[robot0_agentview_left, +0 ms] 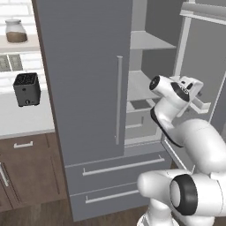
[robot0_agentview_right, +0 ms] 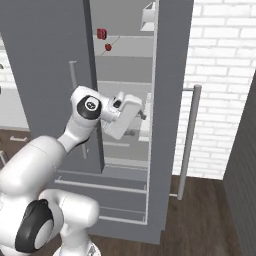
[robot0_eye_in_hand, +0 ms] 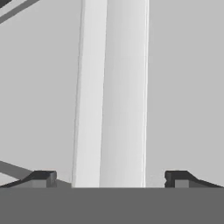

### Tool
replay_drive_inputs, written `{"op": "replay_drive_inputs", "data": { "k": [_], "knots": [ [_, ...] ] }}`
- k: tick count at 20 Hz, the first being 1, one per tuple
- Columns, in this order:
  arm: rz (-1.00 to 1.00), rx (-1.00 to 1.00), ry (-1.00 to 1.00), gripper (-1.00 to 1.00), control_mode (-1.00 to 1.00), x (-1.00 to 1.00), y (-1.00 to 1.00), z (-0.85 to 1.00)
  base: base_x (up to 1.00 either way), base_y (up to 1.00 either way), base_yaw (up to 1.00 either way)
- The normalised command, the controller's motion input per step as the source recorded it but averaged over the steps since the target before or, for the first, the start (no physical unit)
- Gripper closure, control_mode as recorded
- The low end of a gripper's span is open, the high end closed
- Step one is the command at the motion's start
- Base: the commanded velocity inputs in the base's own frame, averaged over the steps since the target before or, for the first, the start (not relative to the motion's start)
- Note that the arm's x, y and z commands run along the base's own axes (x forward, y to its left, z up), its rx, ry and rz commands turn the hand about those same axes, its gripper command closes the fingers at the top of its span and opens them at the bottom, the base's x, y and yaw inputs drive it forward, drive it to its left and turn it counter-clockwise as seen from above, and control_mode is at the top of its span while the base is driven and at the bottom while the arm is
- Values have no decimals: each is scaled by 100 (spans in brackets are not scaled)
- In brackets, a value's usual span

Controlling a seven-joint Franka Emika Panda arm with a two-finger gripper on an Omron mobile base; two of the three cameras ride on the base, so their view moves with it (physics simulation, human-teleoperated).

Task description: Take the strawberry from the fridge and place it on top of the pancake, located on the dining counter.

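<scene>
The grey fridge [robot0_agentview_left: 84, 79] has its left door closed and its right door swung open, showing pale shelves. On an upper shelf lies the tiny dark-red strawberry [robot0_agentview_right: 108, 47], just below and right of a larger blocky red lump [robot0_agentview_right: 101, 33]. My gripper [robot0_agentview_right: 144, 114] reaches into the open side at middle-shelf height, well below the strawberry. In the hand view my gripper [robot0_eye_in_hand: 109, 179] is open, its fingertips [robot0_eye_in_hand: 42, 178] wide apart with nothing between them, facing a pale vertical strip of the fridge interior. The pancake and the dining counter are out of view.
The open fridge door with its long handle [robot0_agentview_right: 188, 140] stands to the right, against a white brick wall [robot0_agentview_right: 222, 70]. Two fridge drawers [robot0_agentview_left: 119, 167] sit below. A black toaster [robot0_agentview_left: 27, 89] and a jar [robot0_agentview_left: 16, 31] are on the wall counter side at left.
</scene>
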Motion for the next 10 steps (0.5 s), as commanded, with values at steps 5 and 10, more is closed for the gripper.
{"op": "replay_drive_inputs", "data": {
  "k": [5, 10],
  "knots": [
    [0, 5, -2, -100, -100, 0, 39, 11, 0, 0, 0],
    [-9, 44, -13, -100, -100, 0, 82, -18, 0, 0, 0]
  ]
}}
